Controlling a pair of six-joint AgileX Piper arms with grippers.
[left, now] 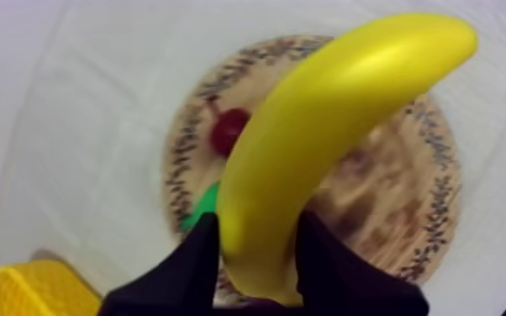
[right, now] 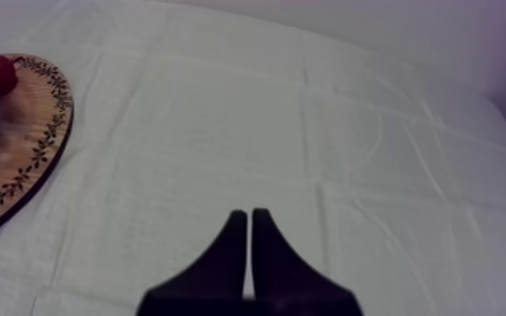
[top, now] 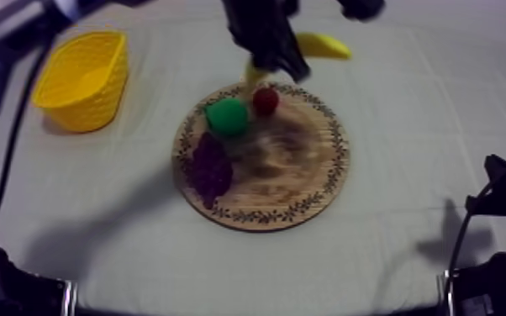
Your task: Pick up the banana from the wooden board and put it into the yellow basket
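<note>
- Banana point(left: 332, 126) is clamped between the two black fingers point(left: 193, 265) of the left gripper point(left: 258, 223). The grip is near one end, and the long free end sticks out past the fingertips.
- From above, that gripper hangs in the air at the far rim of the wooden board point(top: 307, 193). The banana's free end points right, over bare cloth point(top: 424, 126).
- Through the left wrist camera the banana crosses over the board, clear of its surface.
- The yellow basket point(top: 84, 80) stands at the left side of the table with its mouth upward, well apart from the board. An open strip of cloth lies between its near wall and the board's left rim.
- The pear point(top: 227, 116) and the small red fruit point(top: 265, 101) sit side by side close to the board's far rim, near the loaded gripper.
- The grapes point(top: 212, 168) lie along the board's left rim, on the side facing the basket.
- The middle and right half of the board are bare wood up to the patterned rim.
- The right gripper point(right: 250, 217) has its fingers pressed together in a narrow wedge, closed on themselves. It is over open cloth to the right of the board, well apart from its rim.
- Wide stretches of cloth lie open to the right of the board and in front of it.
</note>
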